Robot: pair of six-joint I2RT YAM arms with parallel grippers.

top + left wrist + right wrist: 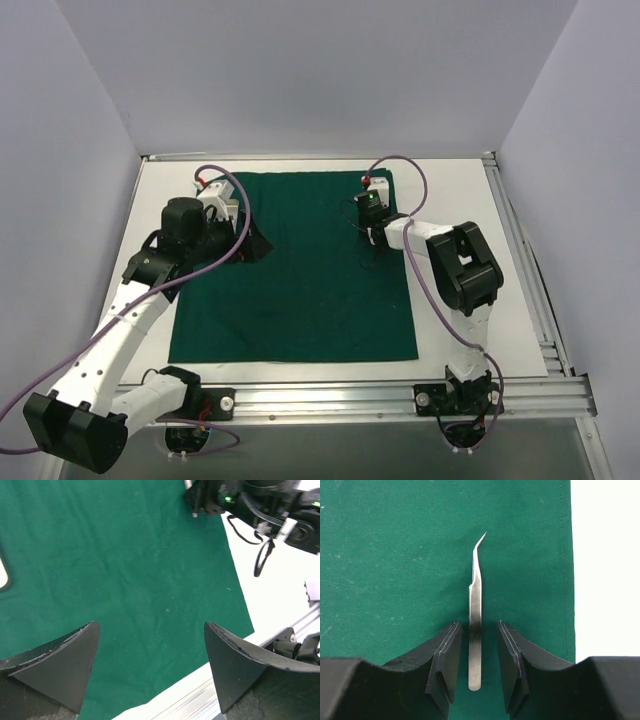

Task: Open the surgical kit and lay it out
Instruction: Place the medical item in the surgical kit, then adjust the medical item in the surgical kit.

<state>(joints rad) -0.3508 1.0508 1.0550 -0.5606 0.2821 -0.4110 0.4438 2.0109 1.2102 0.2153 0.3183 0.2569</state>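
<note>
Black fingers of my right gripper (479,630) are standing apart either side of curved-tip tweezers (476,605) lying on the green cloth (395,555) near its edge. My left gripper (151,626) is gaping over cloth; a pale rim (3,575) is getting cropped at frame-left.

The thin steel bent-tip tweezers (475,610) lie on the dark green cloth drape (300,290), near its right edge; the drape is spread on the white table (465,195).
</note>
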